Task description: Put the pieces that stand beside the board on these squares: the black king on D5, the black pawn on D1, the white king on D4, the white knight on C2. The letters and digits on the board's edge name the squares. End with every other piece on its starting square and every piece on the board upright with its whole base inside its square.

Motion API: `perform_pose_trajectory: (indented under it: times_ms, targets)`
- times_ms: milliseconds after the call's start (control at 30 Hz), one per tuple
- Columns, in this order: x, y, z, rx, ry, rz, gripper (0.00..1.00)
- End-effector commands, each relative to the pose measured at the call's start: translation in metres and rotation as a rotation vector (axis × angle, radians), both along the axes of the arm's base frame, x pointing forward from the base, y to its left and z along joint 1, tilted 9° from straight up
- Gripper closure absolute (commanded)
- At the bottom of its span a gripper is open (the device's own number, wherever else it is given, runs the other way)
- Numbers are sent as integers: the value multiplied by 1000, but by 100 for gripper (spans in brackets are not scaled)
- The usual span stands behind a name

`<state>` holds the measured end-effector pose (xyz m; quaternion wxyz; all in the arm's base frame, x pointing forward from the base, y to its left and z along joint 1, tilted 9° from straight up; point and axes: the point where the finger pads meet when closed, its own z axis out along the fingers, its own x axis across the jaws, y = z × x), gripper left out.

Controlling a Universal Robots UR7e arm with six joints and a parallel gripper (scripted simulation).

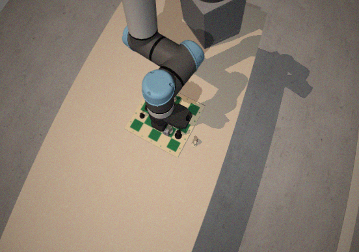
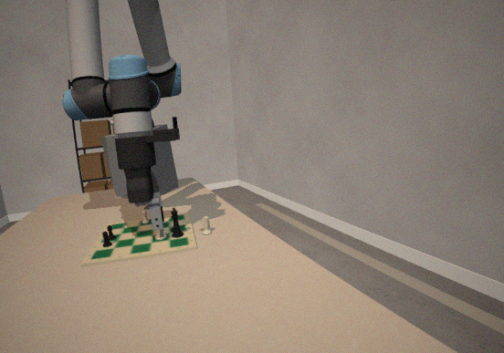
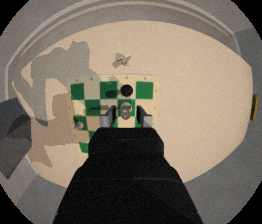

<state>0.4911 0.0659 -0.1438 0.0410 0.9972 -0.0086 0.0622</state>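
Board's edge letters [image 1: 151, 142] — too small to read

Top: high, far, looks down on board [image 1: 135, 132] [image 2: 87, 262] [image 3: 156, 79]; exterior: low, side-on to worktop [image 1: 97, 184] [image 2: 205, 295] [image 3: 202, 110]; wrist: close, downward; all 3 share board.

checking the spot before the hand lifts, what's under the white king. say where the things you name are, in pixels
Under the white king [image 1: 170, 131] [image 2: 160, 236] [image 3: 126, 110] is a green square of the board [image 1: 149, 141] [image 2: 137, 256] [image 3: 154, 107]; its base hides the square's middle.
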Motion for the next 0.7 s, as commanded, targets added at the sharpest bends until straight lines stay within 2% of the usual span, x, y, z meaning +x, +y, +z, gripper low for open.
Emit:
perform_pose_trajectory:
  times_ms: [0, 233, 433, 500, 667]
  targets:
    - [2, -1, 0, 0, -3, -1, 21]
    - [0, 0, 4, 0, -3, -1, 21]
    - [-3, 2, 20, 1, -1, 1, 21]
    - [-3, 2, 20, 1, -1, 1, 21]
    - [-6, 4, 42, 0, -1, 1, 21]
